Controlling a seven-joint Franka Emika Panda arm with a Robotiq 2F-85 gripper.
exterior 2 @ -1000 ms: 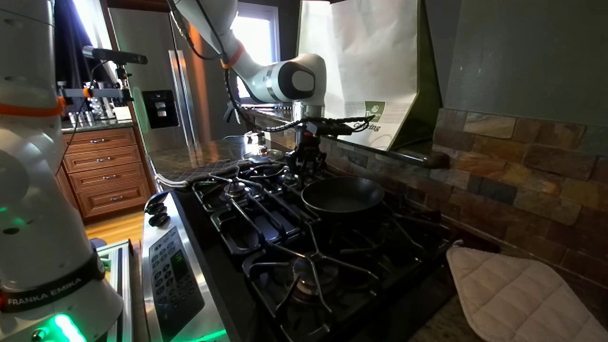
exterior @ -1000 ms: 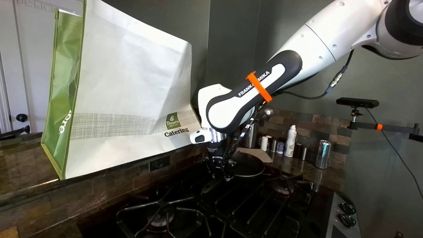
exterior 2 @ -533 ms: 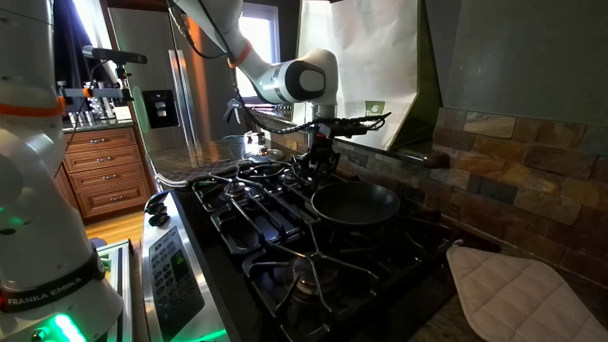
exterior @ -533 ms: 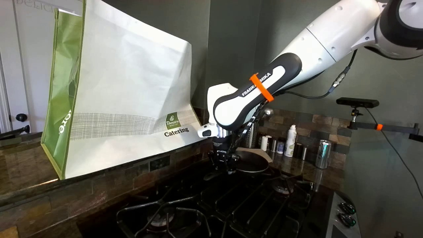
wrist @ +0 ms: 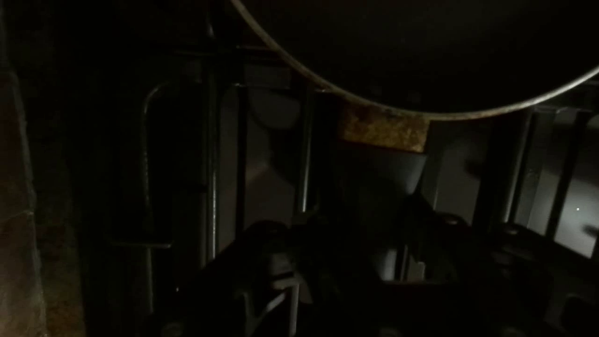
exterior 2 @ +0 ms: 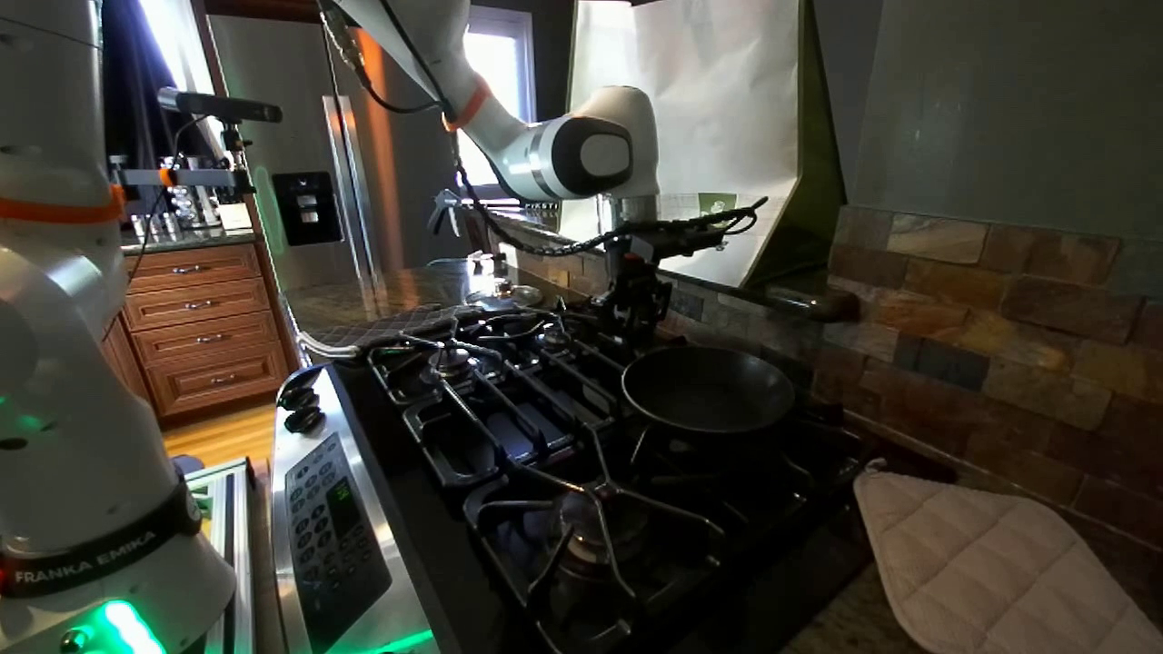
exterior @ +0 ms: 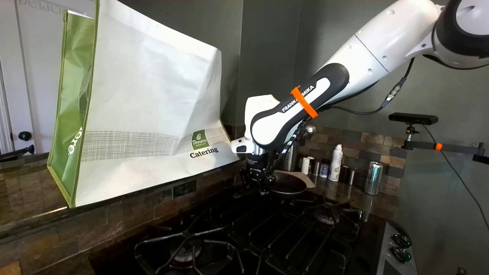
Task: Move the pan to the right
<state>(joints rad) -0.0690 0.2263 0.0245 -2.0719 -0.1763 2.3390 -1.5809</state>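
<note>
The pan [exterior 2: 709,391], round and dark with a greyish inside, is over the back part of the stove in both exterior views. Its rim and inside [wrist: 421,56] fill the top of the wrist view. From it a dark handle [wrist: 379,173] with a rusty collar runs down between my fingers. My gripper [exterior 2: 636,327] points downward beside the pan and is shut on that handle. Deep shadow covers the finger pads in the wrist view. The handle's end [exterior: 240,194] pokes out past the gripper. Whether the pan's bottom touches the grates I cannot tell.
Black burner grates [exterior 2: 536,445] cover the stove. A quilted pot holder [exterior 2: 990,554] lies on the counter by the stove. A big white and green bag [exterior: 153,95] stands on the ledge behind. Bottles and cans, including a white spray can [exterior: 336,164], line the counter's corner.
Gripper and pan have travelled together along the back of the stove, towards the pot holder's side. The grip on the handle looks unchanged.
</note>
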